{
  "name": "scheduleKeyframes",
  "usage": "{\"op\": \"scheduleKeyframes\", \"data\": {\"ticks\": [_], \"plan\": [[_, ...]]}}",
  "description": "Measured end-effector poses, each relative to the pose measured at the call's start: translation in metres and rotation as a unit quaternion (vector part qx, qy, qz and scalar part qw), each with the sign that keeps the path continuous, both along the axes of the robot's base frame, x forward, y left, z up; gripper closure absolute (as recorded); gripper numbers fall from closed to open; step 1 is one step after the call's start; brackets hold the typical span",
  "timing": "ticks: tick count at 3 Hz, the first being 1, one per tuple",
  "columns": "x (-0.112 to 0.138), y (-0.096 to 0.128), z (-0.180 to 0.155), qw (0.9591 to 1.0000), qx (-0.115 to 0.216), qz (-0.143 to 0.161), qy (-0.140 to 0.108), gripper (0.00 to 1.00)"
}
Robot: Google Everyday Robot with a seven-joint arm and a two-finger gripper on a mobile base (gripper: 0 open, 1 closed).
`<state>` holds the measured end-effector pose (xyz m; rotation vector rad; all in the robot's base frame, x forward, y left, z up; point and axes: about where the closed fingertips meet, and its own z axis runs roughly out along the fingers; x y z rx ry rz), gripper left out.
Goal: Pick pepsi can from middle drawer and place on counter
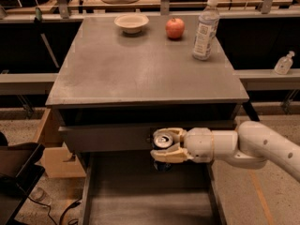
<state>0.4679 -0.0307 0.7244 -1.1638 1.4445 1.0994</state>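
Note:
The pepsi can (pixel 162 141), silver top up and dark blue body hanging below, is held in my gripper (pixel 165 145). The fingers (pixel 169 155) are closed on either side of it. The can hangs above the open middle drawer (pixel 145 205), in front of the grey drawer front above it, just below the counter's front edge. My white arm reaches in from the right. The counter (pixel 140 64) is a matte grey cabinet top.
On the counter stand a white bowl (pixel 131 22), a red apple (pixel 175 28) and a clear plastic bottle (pixel 205 29) toward the back. A cardboard box (pixel 51 146) sits on the floor at the left. A small bottle (pixel 284 63) stands on a ledge at the right.

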Motion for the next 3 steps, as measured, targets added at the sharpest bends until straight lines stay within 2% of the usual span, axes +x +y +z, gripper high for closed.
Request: {"op": "scheduleKeyframes", "data": {"ticks": [1, 2, 3], "plan": [[0.010, -0.022, 0.076, 0.9999, 0.010, -0.007, -0.002, 1.00], [0.027, -0.027, 0.139, 0.9997, 0.018, -0.015, -0.011, 1.00], [0.069, 0.000, 0.217, 0.9969, 0.048, -0.048, -0.041, 1.00]]}}
